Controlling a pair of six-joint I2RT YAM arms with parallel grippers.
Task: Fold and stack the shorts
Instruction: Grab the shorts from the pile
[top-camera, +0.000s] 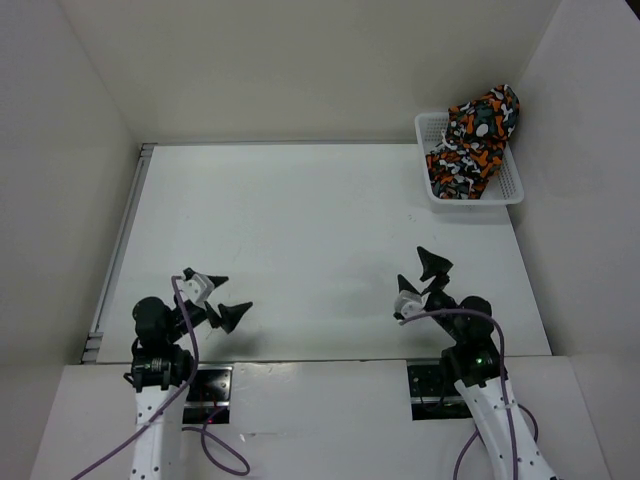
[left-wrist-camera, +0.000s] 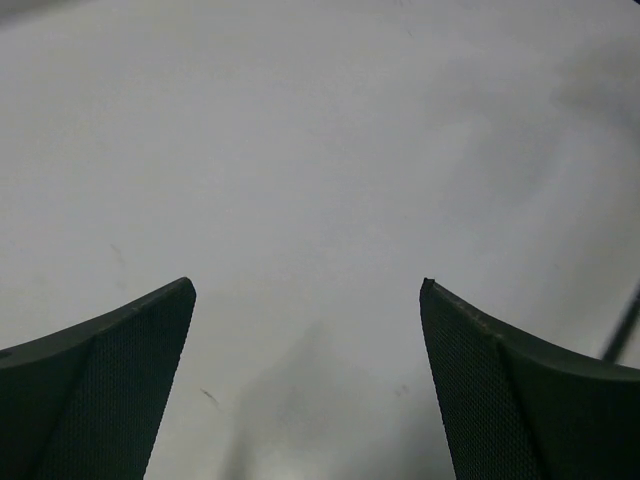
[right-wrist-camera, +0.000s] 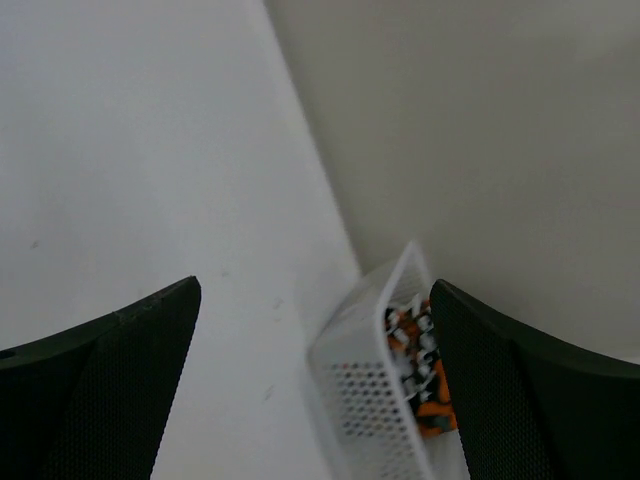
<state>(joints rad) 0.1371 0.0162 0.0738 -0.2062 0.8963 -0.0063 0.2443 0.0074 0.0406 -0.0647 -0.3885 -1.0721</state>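
I read the left gripper (top-camera: 238, 292) well left of the basket (top-camera: 472, 197), at the near edge of the table (top-camera: 300, 220). Its jaws are spread wide and hold nothing; its wrist view shows only white tabletop between the fingers. The right gripper (top-camera: 409, 263) stands nearer the basket, to its near left, likewise released and unloaded. Open tabletop stretches from both grippers to the basket. The basket sits in the far right corner, just beside the right wall (top-camera: 580, 150). The shorts (top-camera: 478, 130) lie heaped in the basket, rising over its far right rim toward that wall.
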